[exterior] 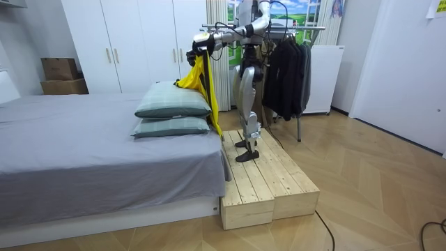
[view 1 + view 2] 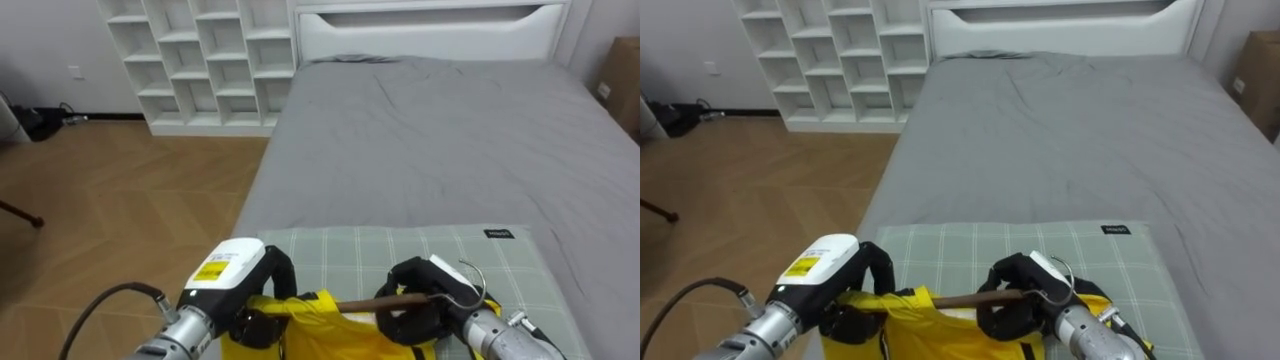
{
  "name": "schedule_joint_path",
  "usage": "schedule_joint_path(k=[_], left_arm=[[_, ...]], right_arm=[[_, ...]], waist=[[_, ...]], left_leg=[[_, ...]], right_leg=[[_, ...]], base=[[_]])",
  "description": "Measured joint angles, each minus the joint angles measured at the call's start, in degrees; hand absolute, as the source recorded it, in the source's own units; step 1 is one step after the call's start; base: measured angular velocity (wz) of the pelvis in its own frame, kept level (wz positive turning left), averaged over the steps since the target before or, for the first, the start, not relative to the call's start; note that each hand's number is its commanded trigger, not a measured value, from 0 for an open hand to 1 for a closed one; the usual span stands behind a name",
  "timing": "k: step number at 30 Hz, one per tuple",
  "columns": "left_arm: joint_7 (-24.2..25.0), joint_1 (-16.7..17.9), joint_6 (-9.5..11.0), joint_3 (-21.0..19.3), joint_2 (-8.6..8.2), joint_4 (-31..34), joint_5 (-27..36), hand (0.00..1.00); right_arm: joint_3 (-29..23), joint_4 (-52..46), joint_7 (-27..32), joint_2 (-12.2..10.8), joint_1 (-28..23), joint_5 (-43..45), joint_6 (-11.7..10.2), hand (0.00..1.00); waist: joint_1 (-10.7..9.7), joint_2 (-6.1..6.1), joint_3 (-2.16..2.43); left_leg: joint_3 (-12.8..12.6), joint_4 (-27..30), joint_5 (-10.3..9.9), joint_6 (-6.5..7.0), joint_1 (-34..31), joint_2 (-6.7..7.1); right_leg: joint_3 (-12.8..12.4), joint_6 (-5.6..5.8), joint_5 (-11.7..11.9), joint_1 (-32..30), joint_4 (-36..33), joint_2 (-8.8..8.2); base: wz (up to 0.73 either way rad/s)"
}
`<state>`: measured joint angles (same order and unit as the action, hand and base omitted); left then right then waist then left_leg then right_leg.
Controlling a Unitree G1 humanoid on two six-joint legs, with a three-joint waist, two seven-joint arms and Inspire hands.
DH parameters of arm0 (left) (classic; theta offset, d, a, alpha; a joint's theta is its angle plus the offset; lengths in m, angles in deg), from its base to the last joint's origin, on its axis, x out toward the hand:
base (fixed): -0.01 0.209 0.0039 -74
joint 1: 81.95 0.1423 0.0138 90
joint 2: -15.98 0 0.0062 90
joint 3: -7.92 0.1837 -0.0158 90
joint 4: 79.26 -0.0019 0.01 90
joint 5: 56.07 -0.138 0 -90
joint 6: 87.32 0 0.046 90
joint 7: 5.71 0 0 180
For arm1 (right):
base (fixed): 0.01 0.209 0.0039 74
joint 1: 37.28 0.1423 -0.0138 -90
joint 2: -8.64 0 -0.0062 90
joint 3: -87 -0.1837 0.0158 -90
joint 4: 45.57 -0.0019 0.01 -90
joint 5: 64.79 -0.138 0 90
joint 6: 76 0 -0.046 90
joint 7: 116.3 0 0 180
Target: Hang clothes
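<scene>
From the room view: stands upright on a pale wooden slat platform (image 1: 268, 183) at the pillow end of a wide grey-sheeted bed (image 1: 90, 150), back to a clothes rack hung with dark garments (image 1: 287, 66). White wardrobe doors (image 1: 132, 42) and brown cardboard boxes (image 1: 59, 75) along the far wall.

From the head instead: looks down the bed to a white headboard (image 2: 430, 30) and a white open cubby shelf (image 2: 200, 60). Open herringbone wood floor (image 2: 120, 200) left of the bed edge.

Stacked green plaid pillows (image 1: 173, 104), two in the room view, top one just under the hands in the eye views.

Holds a yellow garment (image 2: 330, 335) on a brown wooden hanger (image 2: 370, 301) over the pillows, well apart from the rack (in the room view drapes down past the bed corner toward the platform).

Grips the yellow garment at the hanger's left end in a clenched left hand (image 2: 255, 322). Grips the hanger bar just beside the metal hook (image 2: 470, 282) in a curled right hand (image 2: 408, 280).
</scene>
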<state>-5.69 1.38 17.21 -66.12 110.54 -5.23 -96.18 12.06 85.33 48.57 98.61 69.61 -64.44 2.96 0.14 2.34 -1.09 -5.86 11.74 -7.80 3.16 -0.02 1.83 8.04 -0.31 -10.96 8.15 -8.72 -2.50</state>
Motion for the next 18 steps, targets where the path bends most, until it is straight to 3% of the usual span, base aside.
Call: schedule_joint_path(k=[4, 11, 12, 13, 14, 15, 18], left_arm=[[-0.5, 0.0, 0.9, 0.0, -0.40, -2.0, 0.5, 1.00], [-0.5, 0.0, 0.9, 0.0, -1.72, -4.1, 1.1, 1.00], [-0.4, 0.0, 0.8, -0.1, -1.72, -4.2, 1.3, 0.96], [-0.5, 0.0, 0.8, -0.1, -1.72, -4.1, 1.5, 0.64], [-0.5, 0.0, 0.8, -0.1, -1.71, -4.1, 1.7, 0.06], [-0.4, 0.0, 0.8, -0.2, -1.71, -4.1, 1.8, 0.00], [-0.2, 0.5, 0.8, -0.1, -1.91, -4.2, 2.3, 0.00]], right_arm=[[-0.1, 0.0, 0.4, 0.0, 0.0, 2.5, 0.0, 1.00], [-0.7, -1.3, 0.7, 0.1, 0.0, 7.3, 0.4, 1.00], [-0.7, -2.3, 0.6, 0.3, 0.0, 8.0, 0.7, 1.00], [-0.7, -3.1, 0.5, 0.4, 0.0, 8.5, 1.2, 1.00], [-0.7, -3.4, 0.5, 0.5, 0.0, 8.8, 1.2, 1.00], [-0.7, -3.9, 0.5, 0.7, 0.0, 9.0, 1.2, 1.00], [-0.7, -8.3, 0.5, 2.1, -1.8, 10.9, 1.3, 1.00]], waist=[[-0.3, -0.71, -0.45], [0.0, -1.68, -0.15], [0.0, -1.83, -0.08], [0.0, -2.01, 0.04], [0.0, -2.11, 0.11], [0.0, -2.35, 0.26], [0.3, -2.89, 0.61]], left_leg=[[0.1, -0.1, 0.0, -0.01, 0.2, 0.09], [-0.1, -0.2, 0.0, 0.03, -0.3, 0.27], [-0.2, -0.3, 0.0, 0.04, -0.4, 0.28], [-0.2, -0.3, 0.0, 0.04, -0.4, 0.28], [-0.2, -0.3, 0.0, 0.04, -0.4, 0.26], [-0.2, -0.3, 0.0, 0.03, -0.4, 0.25], [-0.5, -0.4, 0.0, 0.03, -0.1, 0.16]], right_leg=[[0.0, 0.00, 0.0, -0.1, 0.1, 0.00], [-0.6, 0.02, 0.0, -0.9, 0.1, -0.14], [-0.6, 0.02, 0.0, -1.0, 0.0, -0.15], [-0.7, 0.02, 0.0, -1.1, 0.0, -0.15], [-0.7, 0.02, 0.0, -1.1, 0.0, -0.15], [-0.7, 0.02, 0.0, -1.1, 0.0, -0.15], [-0.9, 0.02, 0.0, -0.9, 0.0, -0.14]], base=[[0.00], [-0.03], [-0.03], [0.00], [0.00], [0.00], [-0.03]])
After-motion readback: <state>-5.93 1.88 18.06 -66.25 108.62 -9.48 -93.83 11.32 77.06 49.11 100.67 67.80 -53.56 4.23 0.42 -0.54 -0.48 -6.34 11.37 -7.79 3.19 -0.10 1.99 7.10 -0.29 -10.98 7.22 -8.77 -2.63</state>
